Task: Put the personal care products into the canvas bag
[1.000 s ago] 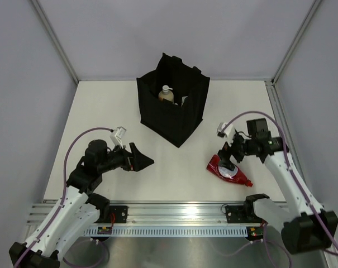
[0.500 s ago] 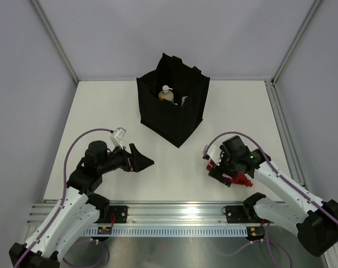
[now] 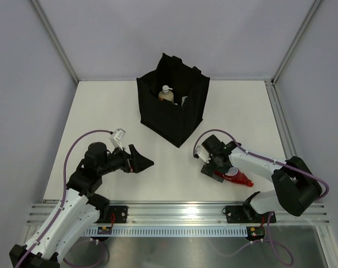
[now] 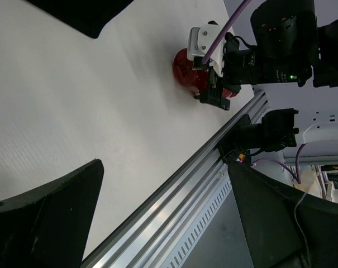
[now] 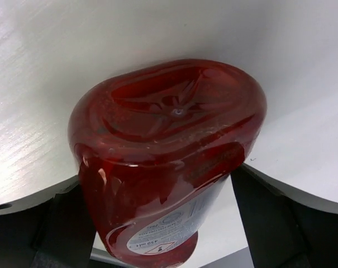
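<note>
The red squeeze bottle [image 3: 234, 176] lies on its side on the table at the right front, cap toward the right. My right gripper [image 3: 215, 167] is low over its base end, open, with a finger on each side of the bottle [image 5: 169, 134]. The black canvas bag [image 3: 177, 120] stands upright at the table's middle back. An amber-liquid bottle with a white cap [image 3: 166, 95] stands inside it. My left gripper [image 3: 144, 163] is open and empty above the table at the left front. The left wrist view shows the red bottle [image 4: 184, 68] under the right wrist.
The aluminium rail [image 3: 174, 212] runs along the near table edge. Metal frame posts [image 3: 57, 42] rise at the back corners. A corner of the bag [image 4: 79, 14] shows at the top of the left wrist view.
My right arm has swung in to the left and down, and its open fingers now straddle the red bottle's base. The bottle has not moved. My left arm has not moved.
</note>
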`<state>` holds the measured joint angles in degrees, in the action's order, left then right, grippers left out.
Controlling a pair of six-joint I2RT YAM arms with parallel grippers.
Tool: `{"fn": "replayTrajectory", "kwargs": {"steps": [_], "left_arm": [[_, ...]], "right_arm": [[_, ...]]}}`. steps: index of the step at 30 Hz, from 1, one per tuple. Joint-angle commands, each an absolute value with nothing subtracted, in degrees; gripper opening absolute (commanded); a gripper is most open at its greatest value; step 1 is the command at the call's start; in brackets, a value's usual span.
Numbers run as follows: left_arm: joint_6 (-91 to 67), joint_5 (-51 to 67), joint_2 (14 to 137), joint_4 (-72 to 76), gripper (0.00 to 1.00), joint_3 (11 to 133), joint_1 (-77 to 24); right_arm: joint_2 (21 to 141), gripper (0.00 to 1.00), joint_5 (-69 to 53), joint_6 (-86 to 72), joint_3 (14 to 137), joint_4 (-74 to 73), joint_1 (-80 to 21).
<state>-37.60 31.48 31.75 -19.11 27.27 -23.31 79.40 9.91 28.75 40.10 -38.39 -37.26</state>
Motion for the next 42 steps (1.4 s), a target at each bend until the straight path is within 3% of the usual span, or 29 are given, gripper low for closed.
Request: {"fn": "replayTrajectory", "kwargs": {"steps": [1,2,5,8,9,11,15,31,42], "left_arm": [[-38.1,32.2,30.9,-16.0,0.99,26.8,-23.6],[-38.1,32.3,30.9,-16.1,0.99,26.8,-23.6],[-38.0,32.3,30.2,-16.6,0.99,27.2,-23.6],[-37.3,32.2,29.8,-17.7,0.99,27.6,-23.6],[-36.8,32.2,29.8,-18.0,0.99,27.8,-23.6],[-36.7,32.3,29.7,-18.3,0.99,27.9,-23.6],[-36.8,32.6,29.7,-17.8,0.99,28.0,-23.6],[-37.1,33.0,29.9,-17.1,0.99,28.3,-23.6],[-37.8,35.8,30.4,-14.2,0.99,27.7,-23.6]], "right_arm": [[83.6,0.94,11.8,27.3,38.8,-36.1,-37.9],[84.0,0.8,11.8,27.4,40.0,-36.7,-37.8],[85.1,0.6,10.1,27.5,41.7,-38.4,-37.4],[85.3,0.45,8.1,27.8,43.3,-40.4,-35.9],[85.1,0.35,7.1,27.9,43.9,-41.0,-34.0],[84.6,0.29,3.5,28.5,44.9,-42.3,-31.6],[83.4,0.0,-3.4,30.7,47.8,-44.8,-22.3],[93.1,0.0,-34.1,37.0,64.7,-57.8,1.8],[97.7,0.0,-50.0,38.6,70.1,-64.0,7.2]]}}
